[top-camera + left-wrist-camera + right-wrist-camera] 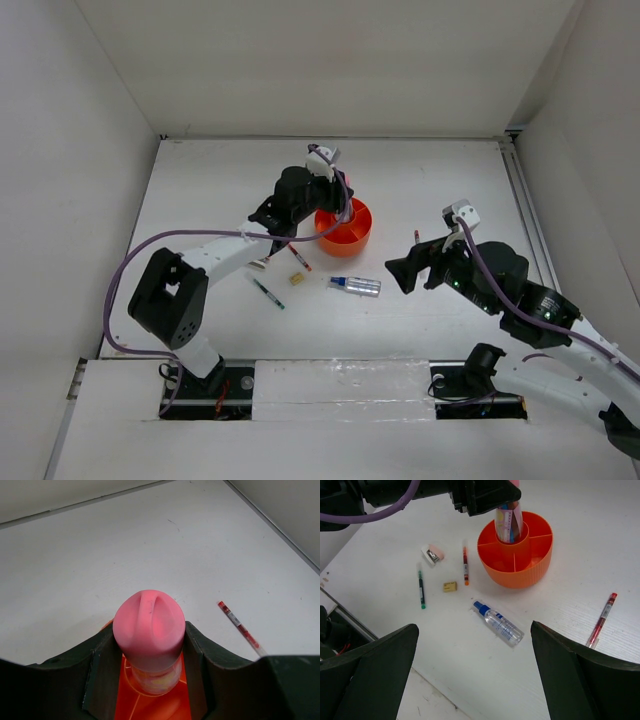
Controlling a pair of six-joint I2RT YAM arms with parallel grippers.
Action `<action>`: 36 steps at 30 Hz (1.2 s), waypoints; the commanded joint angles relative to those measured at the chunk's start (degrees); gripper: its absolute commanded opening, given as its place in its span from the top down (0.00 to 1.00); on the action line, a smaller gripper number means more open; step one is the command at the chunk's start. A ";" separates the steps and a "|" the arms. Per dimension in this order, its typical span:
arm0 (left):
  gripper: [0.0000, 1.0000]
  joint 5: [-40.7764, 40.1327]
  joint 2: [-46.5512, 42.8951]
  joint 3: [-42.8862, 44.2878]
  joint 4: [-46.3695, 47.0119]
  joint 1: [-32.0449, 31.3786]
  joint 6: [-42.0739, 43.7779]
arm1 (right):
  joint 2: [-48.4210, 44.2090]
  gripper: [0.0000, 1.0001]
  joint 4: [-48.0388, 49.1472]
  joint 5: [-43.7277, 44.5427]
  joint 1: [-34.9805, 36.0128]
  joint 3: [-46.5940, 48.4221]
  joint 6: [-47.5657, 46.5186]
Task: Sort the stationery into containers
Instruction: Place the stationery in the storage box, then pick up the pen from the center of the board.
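Note:
My left gripper (148, 640) is shut on the pink tube (148, 625) and holds it upright, its lower end in the central well of the orange organizer (150, 705). The tube (508, 525) and organizer (520, 572) also show in the right wrist view. My right gripper (474, 627) is open and empty, above the lying silvery tube with the blue cap (499, 623). On the table left of the organizer lie a red pen (465, 566), the tan cube (450, 586), a green pen (421, 587) and the white-pink stapler (433, 554). Another red pen (601, 619) lies to its right.
White walls close in the table at the left, back and right. A rail (525, 210) runs along the right edge. The arm bases stand on the near edge strip (340, 385). The left arm (215, 255) reaches across the stapler's side of the table.

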 commanded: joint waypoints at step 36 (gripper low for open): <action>0.00 -17.00 -22.15 -0.52 -13.73 3.64 -28.95 | 12.05 0.00 -4.74 6.68 -10.63 5.36 7.84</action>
